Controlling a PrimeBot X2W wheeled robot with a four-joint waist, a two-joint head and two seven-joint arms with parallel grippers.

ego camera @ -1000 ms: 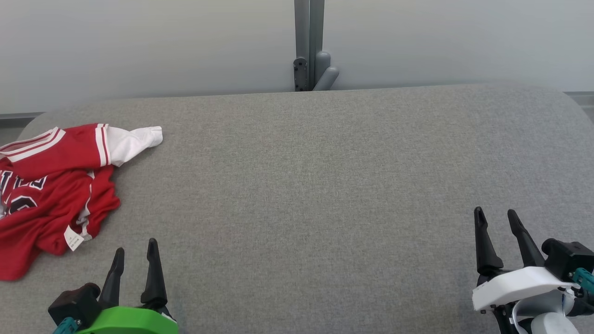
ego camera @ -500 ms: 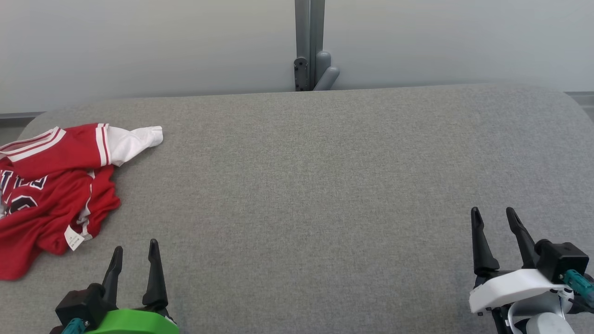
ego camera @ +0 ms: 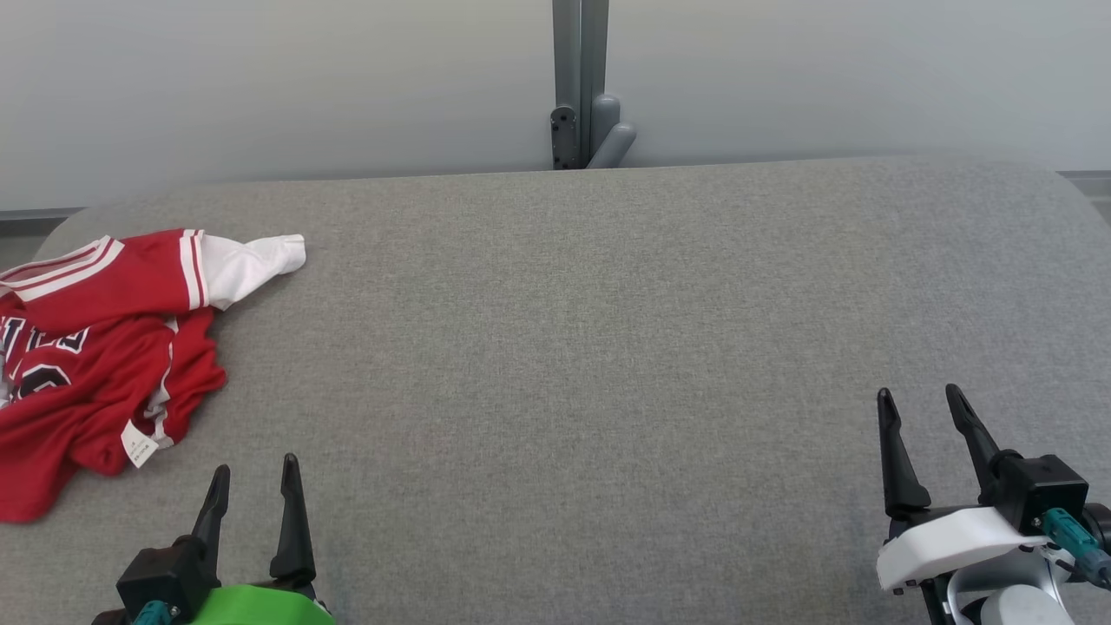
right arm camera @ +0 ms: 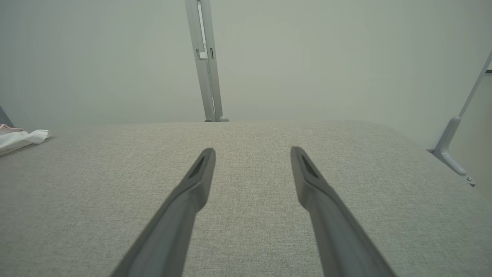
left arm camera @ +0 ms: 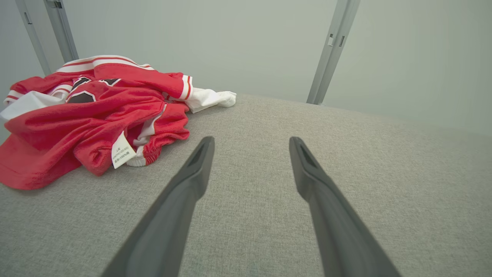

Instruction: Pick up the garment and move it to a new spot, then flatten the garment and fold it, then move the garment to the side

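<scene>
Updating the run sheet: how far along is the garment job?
Done: nothing; the red jersey lies crumpled at the left of the grey table. In hand: nothing; left gripper and right gripper are open, empty, apart from it. Left: pick up, move, flatten, fold, set aside.

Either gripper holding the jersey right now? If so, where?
Nothing held: left gripper and right gripper both open, empty; garment lies crumpled on the table.

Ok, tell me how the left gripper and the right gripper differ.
The left gripper is green-bodied; the right gripper is white-bodied. The left gripper sits near the red garment; the right gripper is far across the grey surface from it. Both are open and empty.
</scene>
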